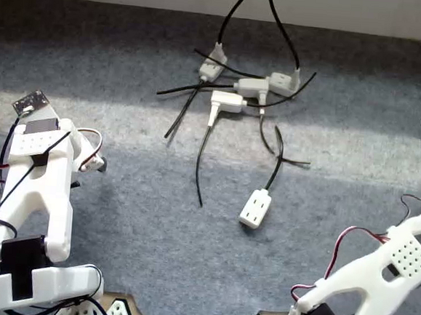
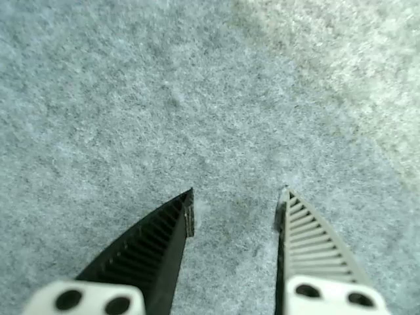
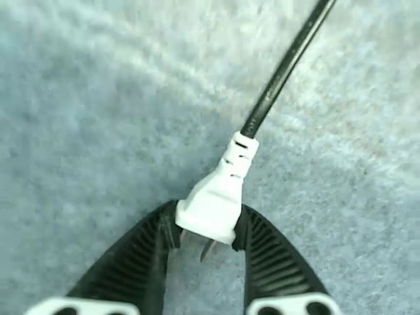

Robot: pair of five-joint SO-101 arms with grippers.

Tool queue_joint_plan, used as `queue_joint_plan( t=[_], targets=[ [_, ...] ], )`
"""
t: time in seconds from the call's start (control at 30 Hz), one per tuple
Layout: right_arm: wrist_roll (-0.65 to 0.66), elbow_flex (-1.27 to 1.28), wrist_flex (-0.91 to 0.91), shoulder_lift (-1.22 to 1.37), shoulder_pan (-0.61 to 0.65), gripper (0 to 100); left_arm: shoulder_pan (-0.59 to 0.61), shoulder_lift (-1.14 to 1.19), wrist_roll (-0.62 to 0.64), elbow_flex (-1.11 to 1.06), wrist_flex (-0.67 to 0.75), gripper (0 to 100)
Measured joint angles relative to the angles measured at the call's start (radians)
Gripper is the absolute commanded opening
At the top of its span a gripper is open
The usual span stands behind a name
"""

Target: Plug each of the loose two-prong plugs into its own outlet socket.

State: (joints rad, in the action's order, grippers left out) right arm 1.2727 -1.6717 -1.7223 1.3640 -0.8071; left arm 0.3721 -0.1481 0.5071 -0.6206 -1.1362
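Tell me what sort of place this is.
Probably a robotics test bench rather than a home: a grey felt tabletop, white robot arms mounted at it, and socket blocks and plugs on short cut cords, laid out as practice pieces.

Bright daylight band across grey cloth [image 1: 199, 120]; near side shaded.

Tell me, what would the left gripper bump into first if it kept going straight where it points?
Probably just the grey carpet. The left gripper points at a bare patch of it, fingers open. How close the carpet is, I can't tell.
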Motion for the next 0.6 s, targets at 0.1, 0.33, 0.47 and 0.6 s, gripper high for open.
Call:
queue_joint_plan(
  t=[0.1,0.33,0.47,0.6],
  targets=[
    [-0.169,0.0,-0.002,-0.069,0.086,4.3,0.0,0.0,0.0,0.0,0.0,21],
    [-0.551,0.0,-0.003,-0.279,0.284,4.3,0.0,0.0,0.0,0.0,0.0,21],
    [-0.674,0.003,-0.003,-0.396,0.42,4.4,0.0,0.0,0.0,0.0,0.0,21],
    [-0.821,0.123,-0.003,-0.531,0.568,4.4,0.0,0.0,0.0,0.0,0.0,21]
  ],
)
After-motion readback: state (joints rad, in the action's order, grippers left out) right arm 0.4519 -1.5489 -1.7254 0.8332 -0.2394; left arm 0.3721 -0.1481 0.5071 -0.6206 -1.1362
